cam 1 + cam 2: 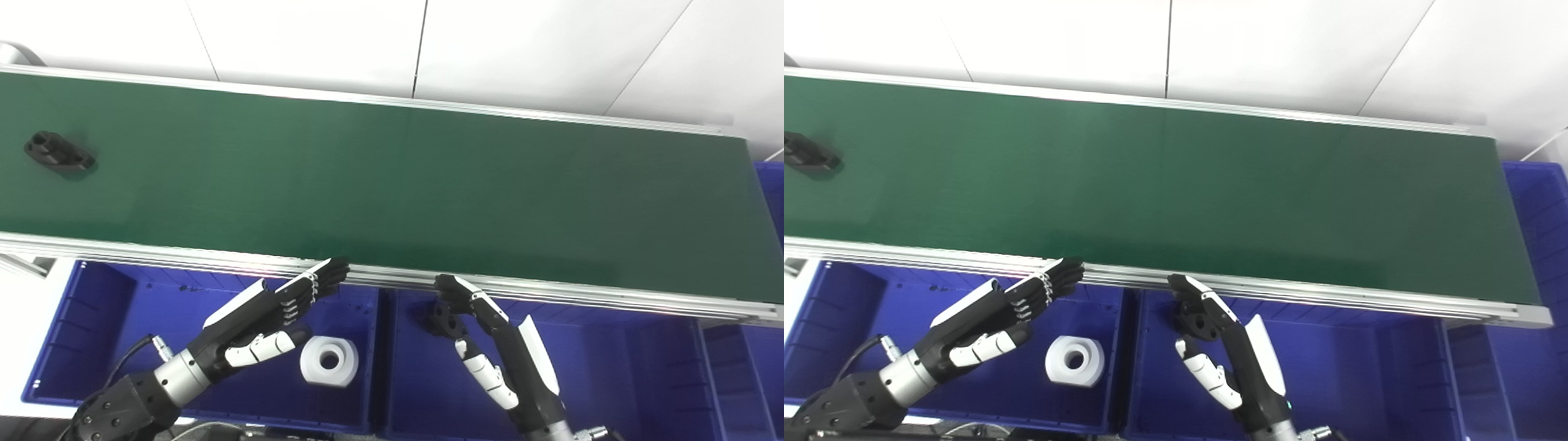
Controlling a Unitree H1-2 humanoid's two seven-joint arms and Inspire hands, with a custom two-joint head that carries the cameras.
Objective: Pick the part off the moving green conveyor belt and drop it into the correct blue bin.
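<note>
A black part (pixel 59 153) rides the green conveyor belt (pixel 392 184) at nine o'clock, well apart from both hands; the left hand (pixel 269 318), fingers extended and empty, should wait, while the right hand (pixel 471 324) hovers empty above a dark part (pixel 442 320) in a blue bin (pixel 612 380).

Looks like a factory-style sorting station or robotics test lab. Marked as such by a long green conveyor belt (pixel 392 184) framed in aluminium rails (pixel 551 293), running straight across in front of plain white wall panels (pixel 306 37). Lined below the near rail with deep blue plastic bins (pixel 92 331) set side by side, one holding a white ring-shaped part (pixel 329 361). Also carrying a black machined part (pixel 59 153) at the belt's far left end. Nothing domestic anywhere: only industrial hardware, bare surfaces and cabling (pixel 131 349).
</note>
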